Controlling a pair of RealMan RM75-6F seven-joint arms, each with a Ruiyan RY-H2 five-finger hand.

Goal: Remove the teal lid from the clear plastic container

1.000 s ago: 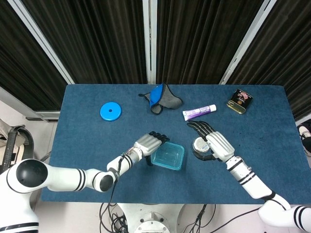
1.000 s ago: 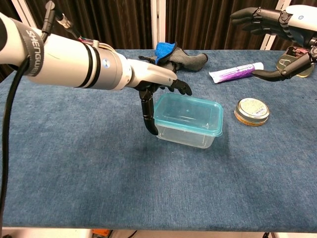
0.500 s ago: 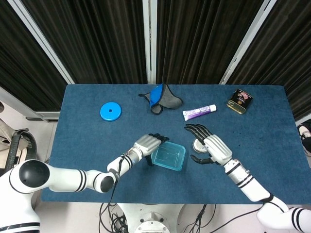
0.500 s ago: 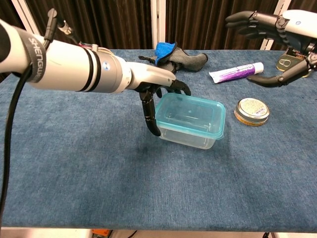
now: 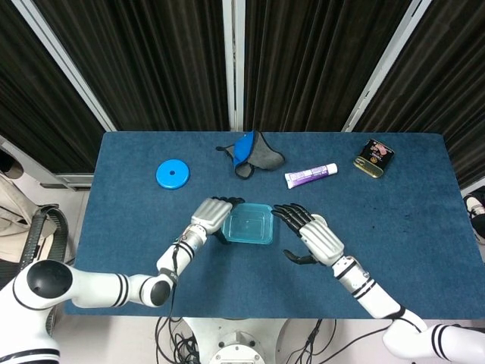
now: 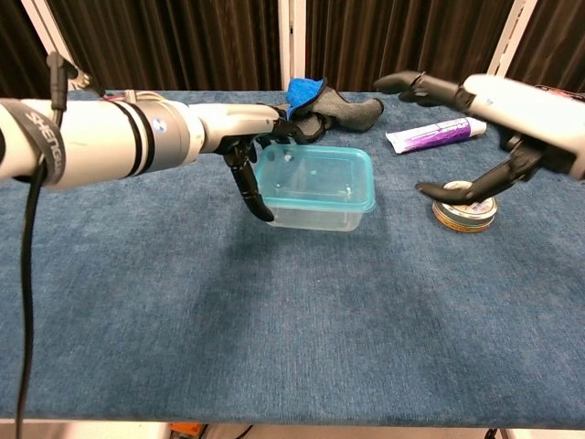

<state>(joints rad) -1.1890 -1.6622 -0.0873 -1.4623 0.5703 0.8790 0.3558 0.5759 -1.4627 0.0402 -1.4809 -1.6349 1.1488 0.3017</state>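
The clear plastic container (image 6: pixel 311 215) with its teal lid (image 5: pixel 248 225) (image 6: pixel 315 178) on sits mid-table. My left hand (image 5: pixel 212 216) (image 6: pixel 249 139) grips its left end, thumb down the near-left wall and fingers over the lid's far edge. Whether the container touches the cloth I cannot tell. My right hand (image 5: pixel 311 239) (image 6: pixel 507 105) hovers just right of the container, fingers spread and holding nothing. Its thumb hangs above a round gold tin (image 6: pixel 464 212).
A blue disc (image 5: pixel 173 174) lies at the back left. A blue and grey cloth (image 5: pixel 250 152) (image 6: pixel 324 101), a purple tube (image 5: pixel 311 176) (image 6: pixel 434 135) and a dark tin (image 5: pixel 373 158) lie along the back. The round gold tin sits close to the container's right.
My left hand has carried the container left and away from me. My right hand has swung left toward it, now covering the round tin in the head view.
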